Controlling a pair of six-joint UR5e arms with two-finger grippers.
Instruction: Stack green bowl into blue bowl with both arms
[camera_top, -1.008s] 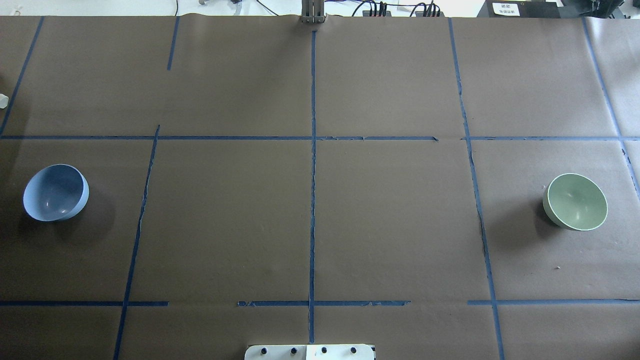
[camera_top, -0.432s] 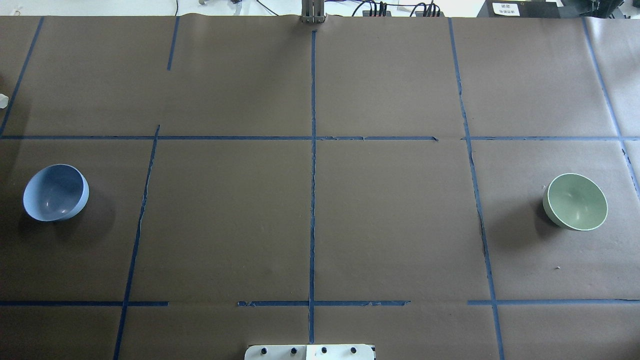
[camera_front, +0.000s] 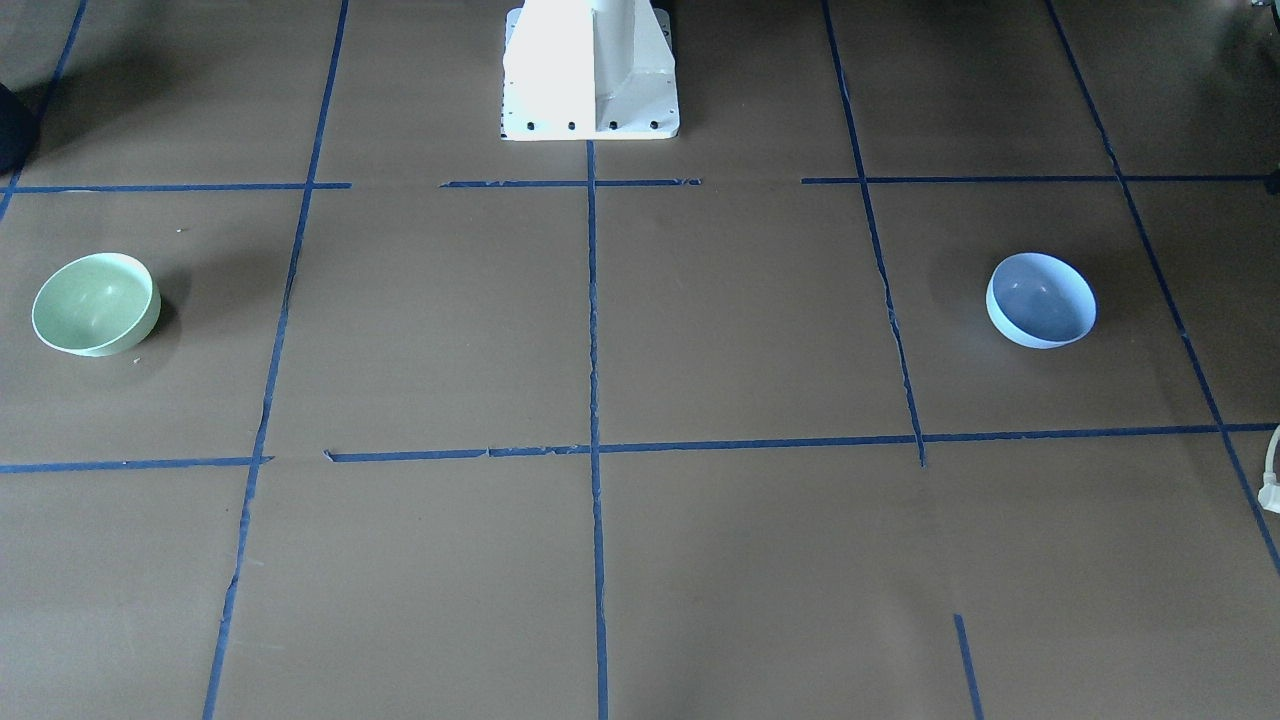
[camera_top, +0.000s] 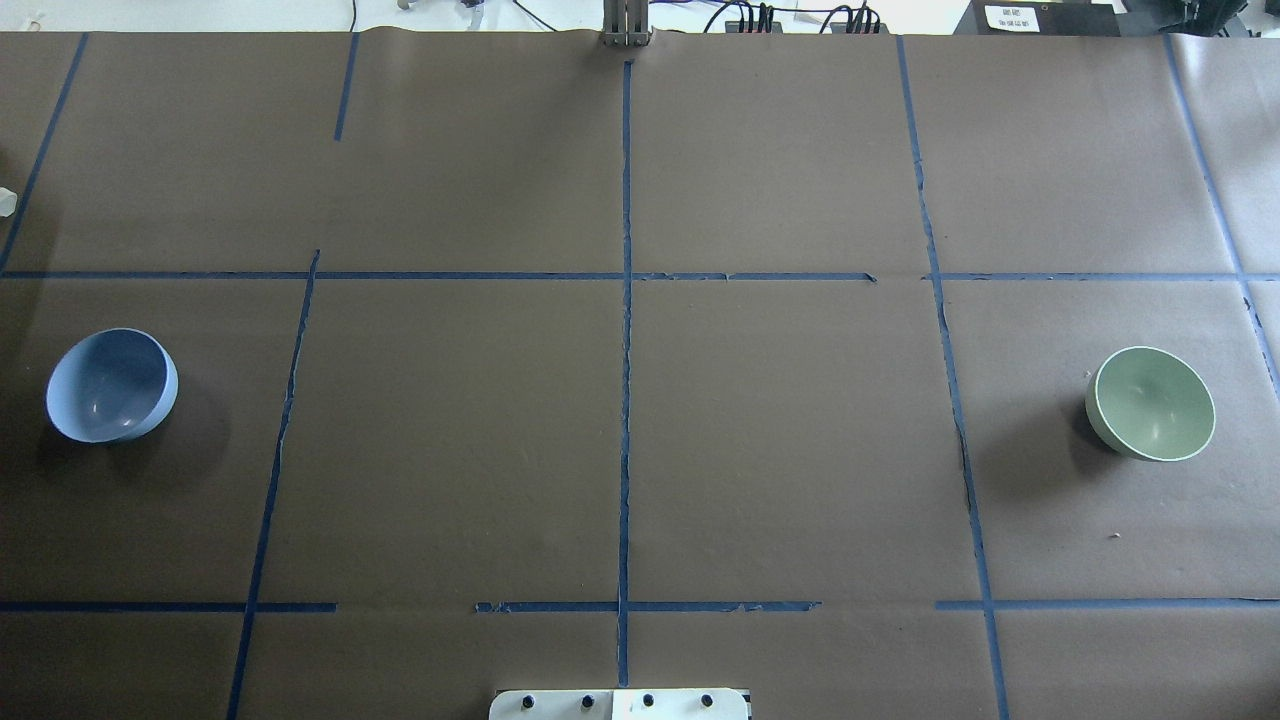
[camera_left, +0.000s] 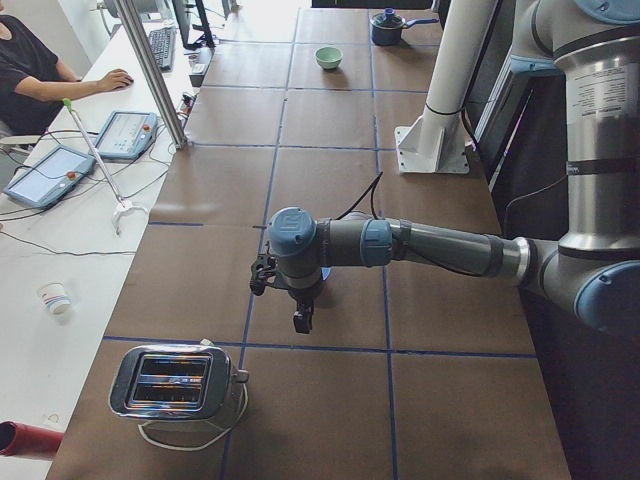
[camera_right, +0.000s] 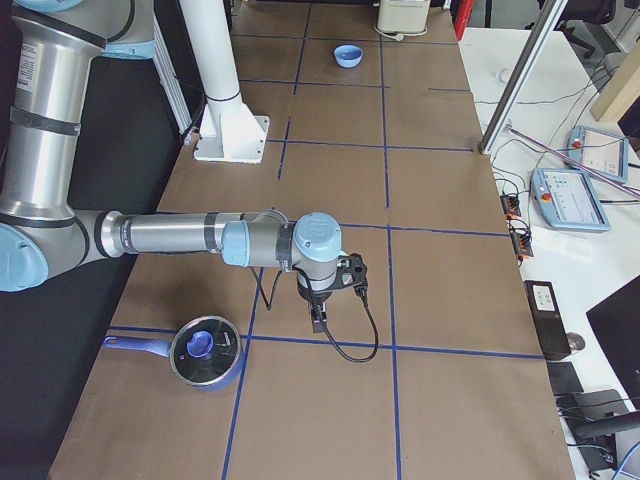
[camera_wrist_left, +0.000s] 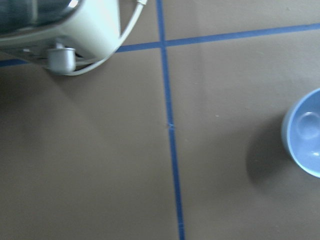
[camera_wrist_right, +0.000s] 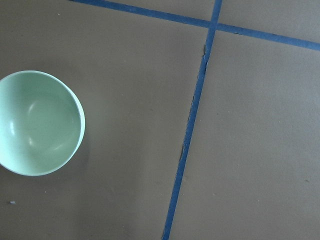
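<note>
The green bowl (camera_top: 1150, 403) stands upright at the table's right end; it also shows in the front view (camera_front: 95, 303) and at the left of the right wrist view (camera_wrist_right: 37, 122). The blue bowl (camera_top: 112, 385) stands upright at the left end, also in the front view (camera_front: 1041, 299) and at the right edge of the left wrist view (camera_wrist_left: 305, 132). The left gripper (camera_left: 301, 320) hangs above the table near the blue bowl. The right gripper (camera_right: 318, 318) hangs near the green bowl's spot. I cannot tell whether either is open or shut. Neither holds a bowl.
A toaster (camera_left: 175, 383) with a cord stands beyond the blue bowl at the left end. A lidded pot (camera_right: 205, 350) sits at the right end. The white pedestal (camera_front: 590, 70) stands mid-table at the robot's side. A person (camera_left: 30, 70) sits at a side desk.
</note>
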